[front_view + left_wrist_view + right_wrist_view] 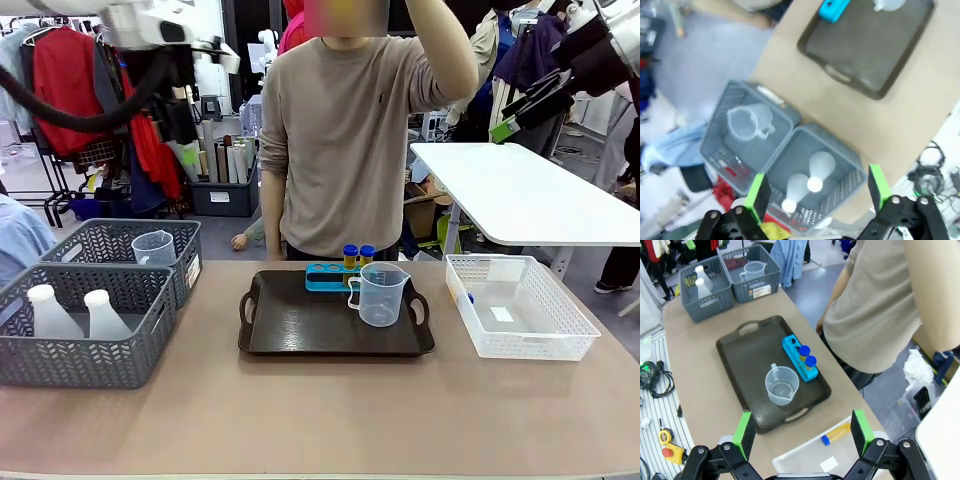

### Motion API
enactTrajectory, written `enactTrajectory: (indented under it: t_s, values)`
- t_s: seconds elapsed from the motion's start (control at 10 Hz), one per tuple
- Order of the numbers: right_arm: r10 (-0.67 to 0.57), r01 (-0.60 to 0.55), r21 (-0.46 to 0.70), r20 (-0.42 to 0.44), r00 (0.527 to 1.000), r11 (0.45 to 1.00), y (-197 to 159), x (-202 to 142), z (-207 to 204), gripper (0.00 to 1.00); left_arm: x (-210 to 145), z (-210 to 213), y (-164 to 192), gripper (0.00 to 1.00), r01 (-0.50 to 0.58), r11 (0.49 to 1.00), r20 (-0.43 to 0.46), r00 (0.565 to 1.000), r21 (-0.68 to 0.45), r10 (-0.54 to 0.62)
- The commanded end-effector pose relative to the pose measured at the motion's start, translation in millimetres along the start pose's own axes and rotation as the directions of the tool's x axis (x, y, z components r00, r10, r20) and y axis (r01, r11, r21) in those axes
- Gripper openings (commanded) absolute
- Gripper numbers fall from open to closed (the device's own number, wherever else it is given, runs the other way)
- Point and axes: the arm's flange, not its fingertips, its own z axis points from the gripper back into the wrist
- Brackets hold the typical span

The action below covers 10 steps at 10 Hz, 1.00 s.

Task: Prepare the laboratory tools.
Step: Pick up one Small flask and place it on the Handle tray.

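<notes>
Front view: beaker [380, 295] near tray's [300, 328] right edge, left third bare.

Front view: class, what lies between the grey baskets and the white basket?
The dark tray, holding the blue rack and clear beaker, as the front view shows.

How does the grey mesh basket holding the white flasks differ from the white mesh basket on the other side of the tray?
The grey mesh basket stands left of the dark tray, the white mesh basket right of it. The grey one holds two upright white conical flasks; the white one holds a blue-capped tube lying flat. Both are open-topped rectangles.
</notes>
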Motion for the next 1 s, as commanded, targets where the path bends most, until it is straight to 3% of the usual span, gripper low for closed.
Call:
enactTrajectory:
  t_s: [0.0,0.4,0.6,0.9]
  values:
    - [0.001,-0.002,0.012,0.016,1.000,1.000,0.1,0.5,0.4,1.00,-45.0,-11.9,11.4,1.00,-0.172,0.985,-0.026,0.985,-0.004,0.172]
    - [0.001,-0.002,0.012,0.016,1.000,1.000,0.1,0.5,0.4,1.00,-137.3,-40.8,54.6,1.00,-0.488,0.865,-0.095,0.862,0.115,0.499]
    - [0.001,-0.002,0.012,0.016,1.000,1.000,0.1,0.5,0.4,1.00,-178.0,-65.7,64.7,1.00,-0.605,0.791,-0.081,0.787,0.096,0.612]
    - [0.001,-0.002,0.012,0.016,1.000,1.000,0.1,0.5,0.4,1.00,-227.7,-118.6,76.4,1.00,-0.672,0.736,-0.077,0.732,0.081,0.677]
